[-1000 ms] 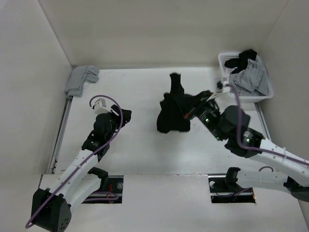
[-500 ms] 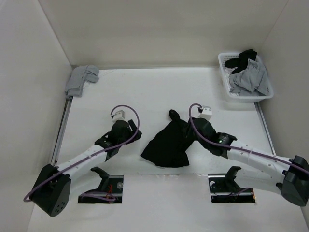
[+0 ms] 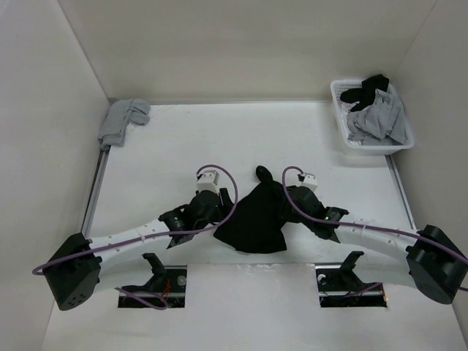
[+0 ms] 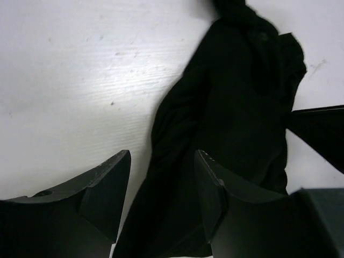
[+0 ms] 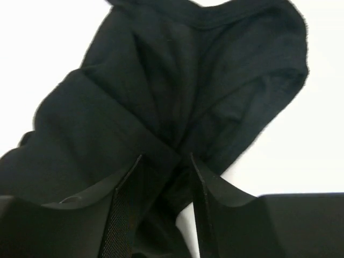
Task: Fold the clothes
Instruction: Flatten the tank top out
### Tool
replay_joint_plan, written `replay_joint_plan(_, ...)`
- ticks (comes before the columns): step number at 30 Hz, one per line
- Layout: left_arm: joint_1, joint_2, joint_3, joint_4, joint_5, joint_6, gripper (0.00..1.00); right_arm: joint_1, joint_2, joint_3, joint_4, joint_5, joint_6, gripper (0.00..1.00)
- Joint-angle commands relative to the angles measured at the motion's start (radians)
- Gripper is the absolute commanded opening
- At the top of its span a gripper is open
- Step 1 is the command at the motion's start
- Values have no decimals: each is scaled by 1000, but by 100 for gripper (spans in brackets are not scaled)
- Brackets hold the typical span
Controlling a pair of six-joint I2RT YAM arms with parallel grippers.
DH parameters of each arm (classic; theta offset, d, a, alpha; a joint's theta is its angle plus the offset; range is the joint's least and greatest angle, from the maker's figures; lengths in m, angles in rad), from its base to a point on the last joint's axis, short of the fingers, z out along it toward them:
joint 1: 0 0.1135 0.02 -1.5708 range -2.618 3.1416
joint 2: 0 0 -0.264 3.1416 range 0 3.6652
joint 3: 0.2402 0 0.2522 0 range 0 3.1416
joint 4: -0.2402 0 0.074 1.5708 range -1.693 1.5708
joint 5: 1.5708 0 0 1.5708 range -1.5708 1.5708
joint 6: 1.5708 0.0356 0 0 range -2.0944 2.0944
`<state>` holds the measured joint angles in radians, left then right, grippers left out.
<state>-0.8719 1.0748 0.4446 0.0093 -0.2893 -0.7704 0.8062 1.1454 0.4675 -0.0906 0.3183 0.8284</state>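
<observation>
The clothes (image 3: 252,219) are one black garment lying crumpled on the white table near the front edge, between the two arms. My left gripper (image 3: 221,212) is at its left edge and is open. In the left wrist view its gripper (image 4: 161,180) straddles a dark fold of the clothes (image 4: 236,107), and a right finger (image 4: 317,129) shows beyond. My right gripper (image 3: 287,207) is at the garment's right side. In the right wrist view its gripper (image 5: 165,172) stands open over bunched fabric of the clothes (image 5: 177,80), with cloth between the jaws.
A small white basket (image 3: 369,149) holding grey and black garments stands at the back right corner. A light grey garment (image 3: 123,119) lies at the back left. White walls close in the table on three sides.
The right gripper carried the black garment from mid-table down to the near edge and opened, leaving it on the table. The left arm swung right to the garment's left edge.
</observation>
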Motion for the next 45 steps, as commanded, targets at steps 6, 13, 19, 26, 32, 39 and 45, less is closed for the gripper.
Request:
replay_joint_plan(6, -55, -30, 59, -22, -145, 37, 49, -11, 34, 20, 201, -168, 63, 28)
replay_joint_plan(13, 46, -141, 36, -42, -108, 42, 48, 21, -16, 78, 140, -166, 86, 0)
replay_joint_plan(19, 275, -391, 63, -126, -113, 20, 47, 136, 317, 616, 134, -189, -27, 3)
replay_joint_plan(26, 491, -561, 111, -287, -54, 25, 49, 241, 427, 754, 91, -118, -106, 34)
replay_joint_plan(32, 479, -452, 49, -278, -1, 23, 51, 233, 110, 369, 86, -1, -65, 44)
replay_joint_plan(39, 240, -193, 92, -196, -115, 91, 53, 101, -186, -7, -52, 30, 109, 38)
replay_joint_plan(45, 222, -109, 33, -212, -237, 37, 52, 110, -248, -92, -115, 19, 166, 39)
